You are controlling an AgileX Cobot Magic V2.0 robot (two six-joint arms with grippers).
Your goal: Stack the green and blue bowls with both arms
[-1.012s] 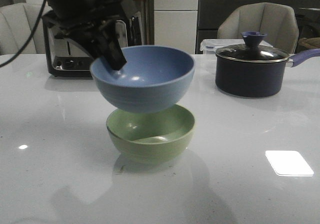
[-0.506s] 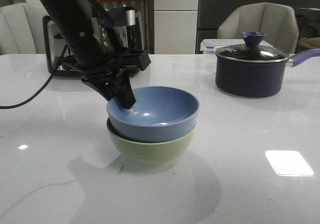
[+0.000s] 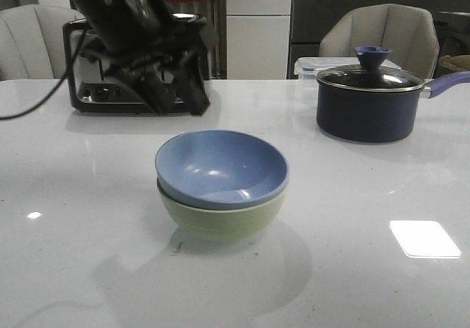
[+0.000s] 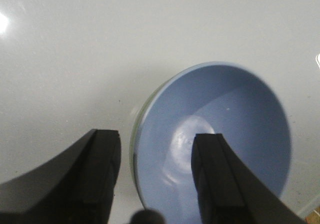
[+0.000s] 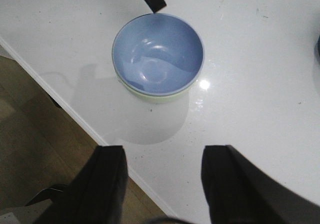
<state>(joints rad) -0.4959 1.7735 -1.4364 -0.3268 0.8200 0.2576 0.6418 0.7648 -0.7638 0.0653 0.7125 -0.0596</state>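
The dusty blue bowl (image 3: 220,168) sits nested inside the pale green bowl (image 3: 220,219) at the middle of the white table. My left gripper (image 3: 178,100) is open and empty, raised above and behind the bowls, a little to their left. In the left wrist view its fingers (image 4: 102,154) stand apart over the blue bowl (image 4: 235,114) and the thin green rim (image 4: 134,134). My right gripper (image 5: 162,154) is open and empty, high over the table's front edge, looking down on the blue bowl (image 5: 157,51) and green bowl (image 5: 155,97). Only its tip shows in the front view, at the top right corner.
A dark navy lidded saucepan (image 3: 371,104) stands at the back right, handle pointing right. A toaster (image 3: 95,86) stands at the back left behind my left arm. Chairs (image 3: 378,31) and a clear container (image 3: 312,65) lie beyond. The table edge (image 5: 75,111) borders wooden floor.
My left gripper lowered the blue bowl into the green bowl, let it go, and has lifted up and back away from the stack.
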